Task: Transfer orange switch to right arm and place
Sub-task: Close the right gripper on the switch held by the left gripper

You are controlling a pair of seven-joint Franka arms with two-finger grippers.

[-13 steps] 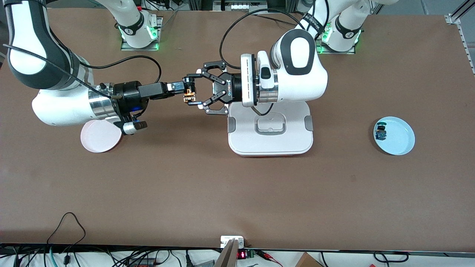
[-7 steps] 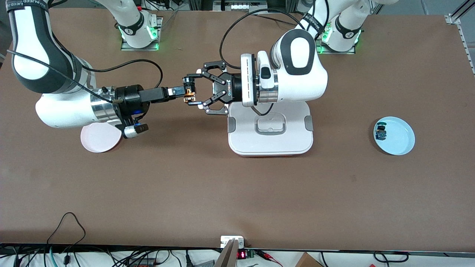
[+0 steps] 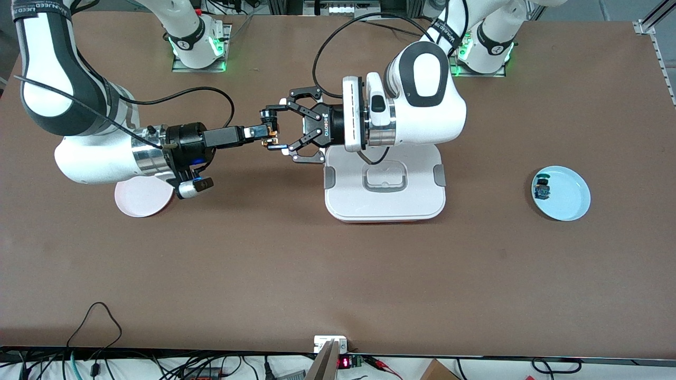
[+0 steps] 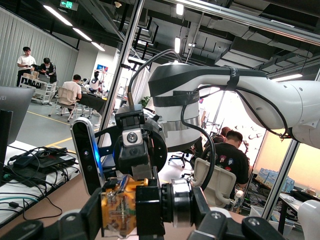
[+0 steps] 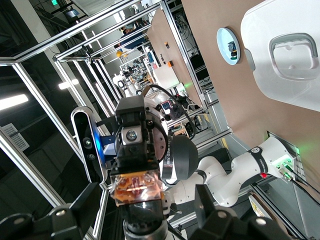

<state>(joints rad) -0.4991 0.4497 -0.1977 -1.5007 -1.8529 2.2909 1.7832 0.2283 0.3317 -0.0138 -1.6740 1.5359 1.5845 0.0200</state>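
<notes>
The left hand [image 3: 274, 131] is pinching the orange switch [image 3: 270, 132] in mid-air, over bare bench [image 3: 338, 274] between the pink plate [image 3: 138, 197] and the white lid [image 3: 384, 183], holding it out sideways so its long side is facing the other arm. The right hand [image 3: 264, 132] is reaching in level from its own end, its slim fingers [image 3: 257, 130] sitting around the switch; they are looking spread rather than clamped, though I cannot tell from here whether they are already touching it. In the left wrist view the switch [image 4: 119, 212] is showing its orange block outward with one finger on that block and the other on the far end, which is leaving the sides free for the taker. I'd judge this as the handover itself: the left hand needs to be keeping its pinch until the right one has a firm hold. Release too soon and that tiny part drops to the bench. The blue plate [image 3: 569, 196], well apart toward the left arm's end, is carrying the blue switch [image 3: 542, 188].
</notes>
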